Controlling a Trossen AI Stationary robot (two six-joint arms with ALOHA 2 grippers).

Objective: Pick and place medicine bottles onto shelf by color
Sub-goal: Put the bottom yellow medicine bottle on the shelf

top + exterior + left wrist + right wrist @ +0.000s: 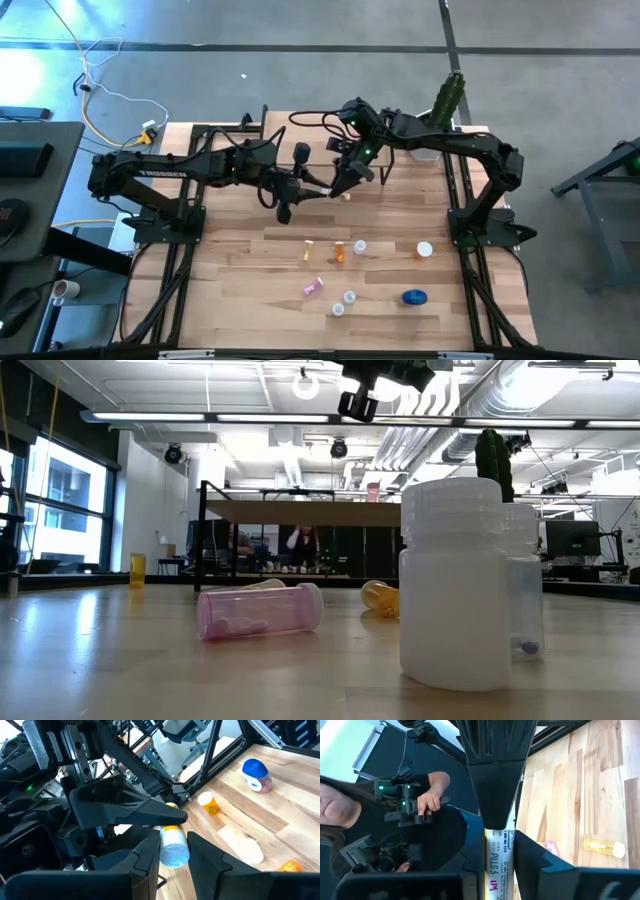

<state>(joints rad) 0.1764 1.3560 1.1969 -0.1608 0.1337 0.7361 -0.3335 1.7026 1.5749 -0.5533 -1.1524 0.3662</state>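
Handover step above the bench's far middle: your left tool point(172, 862) and right tool point(502, 840) both clamp one white-labelled bottle point(173, 847). Next, release one tool, then carry it shelfward.

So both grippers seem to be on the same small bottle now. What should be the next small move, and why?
Probably the left gripper should open. The bottle sits between its fingers, and the right gripper is shut on that same labelled bottle. Letting go would leave it to the right arm alone.
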